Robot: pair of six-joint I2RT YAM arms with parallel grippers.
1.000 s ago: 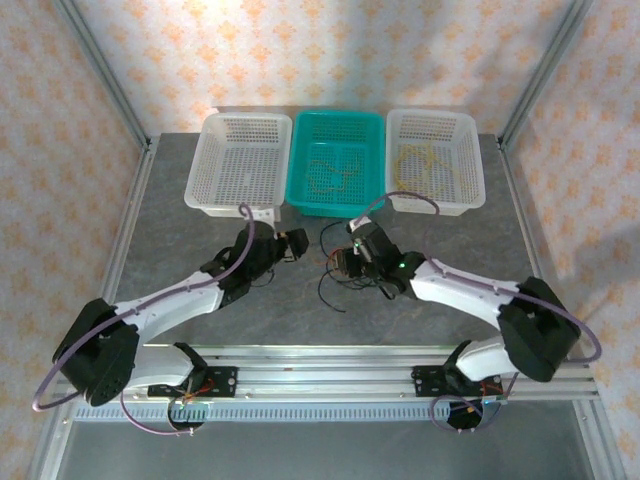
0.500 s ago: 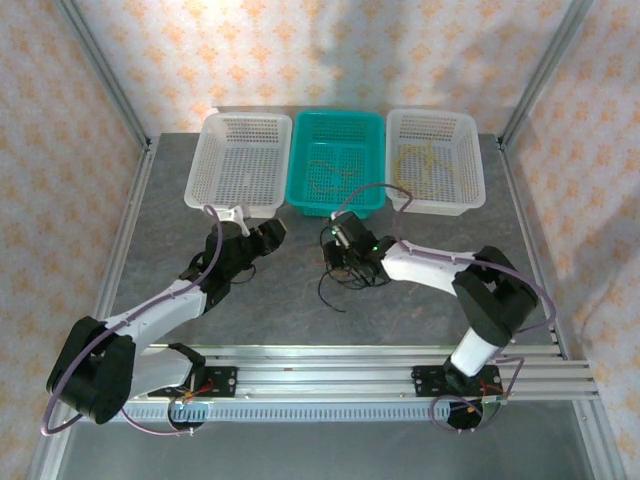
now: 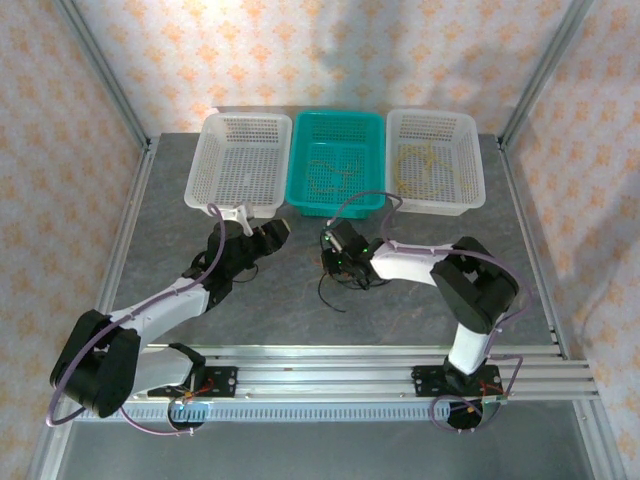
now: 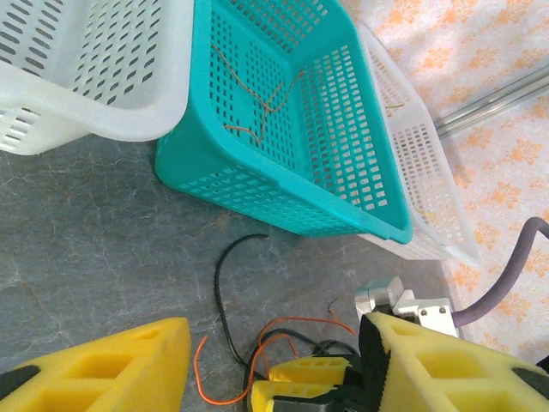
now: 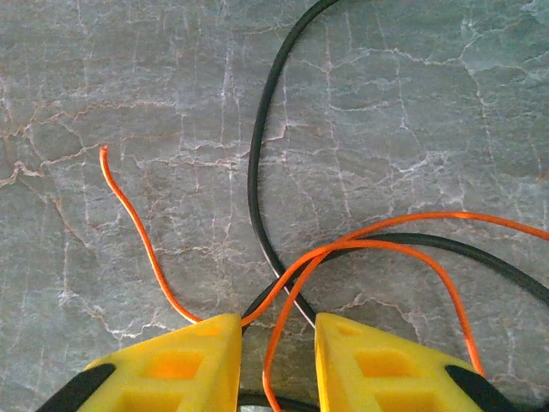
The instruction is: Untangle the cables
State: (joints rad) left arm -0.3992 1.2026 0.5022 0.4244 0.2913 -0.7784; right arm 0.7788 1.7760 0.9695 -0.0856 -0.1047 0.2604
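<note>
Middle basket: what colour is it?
The middle basket is teal, seen best in the left wrist view.

Grey, pale-veined table. Carries three perforated baskets side by side along the far edge: white basket at left, teal basket in the middle, second white basket at right. Bears, on bare surface before the teal basket, thin black cable and orange cable, looped and crossing.
</note>
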